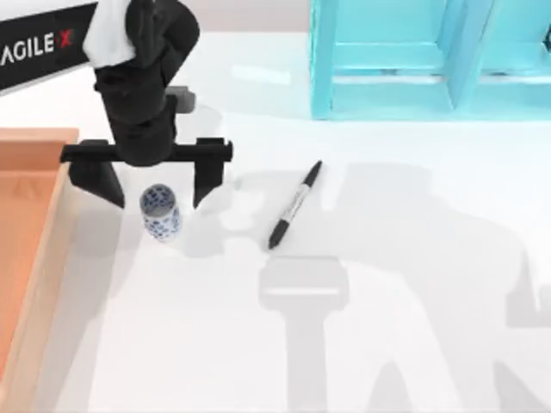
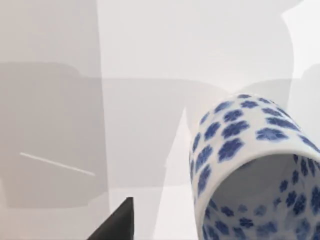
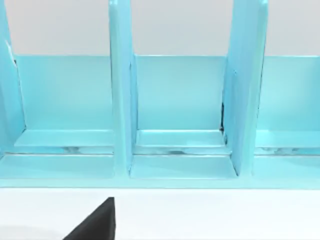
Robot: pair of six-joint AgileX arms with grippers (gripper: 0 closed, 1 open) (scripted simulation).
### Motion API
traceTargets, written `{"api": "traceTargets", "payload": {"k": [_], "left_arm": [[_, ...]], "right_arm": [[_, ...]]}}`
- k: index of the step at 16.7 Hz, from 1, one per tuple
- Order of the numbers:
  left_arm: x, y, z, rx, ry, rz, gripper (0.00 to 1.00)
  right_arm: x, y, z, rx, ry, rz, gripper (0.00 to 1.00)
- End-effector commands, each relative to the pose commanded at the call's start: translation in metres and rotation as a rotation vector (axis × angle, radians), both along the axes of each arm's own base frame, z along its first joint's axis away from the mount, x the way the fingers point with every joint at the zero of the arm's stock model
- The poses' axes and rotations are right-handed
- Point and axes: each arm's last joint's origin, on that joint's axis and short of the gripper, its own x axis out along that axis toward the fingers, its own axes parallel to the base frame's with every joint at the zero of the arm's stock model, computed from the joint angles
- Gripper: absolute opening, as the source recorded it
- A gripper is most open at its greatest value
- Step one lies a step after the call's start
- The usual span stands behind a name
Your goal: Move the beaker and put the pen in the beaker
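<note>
In the top view's left half, the left gripper (image 1: 146, 182) is seen hanging over the white worktop (image 1: 413, 344) with its fingers spread wide, one on each side of the space just above the beaker (image 1: 160, 212). One beaker is counted, standing upright below and between those fingers and not yet gripped; its speckled wall and open mouth are seen close up in the left wrist view (image 2: 250, 165). One pen (image 1: 294, 205) is counted, lying flat near the frame's centre, right of the beaker, its long axis running diagonally from upper right to lower left. The left arm is judged the nearer to both. The right gripper's state cannot be told; a turquoise rack (image 3: 170, 115) is faced by its wrist camera. An orange tray (image 1: 26, 224) is placed at the left edge.
</note>
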Motion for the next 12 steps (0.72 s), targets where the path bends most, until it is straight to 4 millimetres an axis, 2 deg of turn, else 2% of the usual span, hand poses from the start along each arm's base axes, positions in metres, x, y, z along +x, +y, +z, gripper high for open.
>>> {"api": "traceTargets", "payload": {"k": [8,10,12], "left_arm": [[0.001,0.0,0.002,0.001,0.003,0.003,1.0],[0.005,-0.001,0.012,0.003,0.01,0.006,1.0],[0.01,-0.004,0.03,0.005,0.016,0.004,1.0]], "right_arm": [[0.0,0.0,0.0,0.0,0.0,0.0,1.0],[0.0,0.0,0.0,0.0,0.0,0.0,1.0],[0.0,0.0,0.0,0.0,0.0,0.0,1.0]]}}
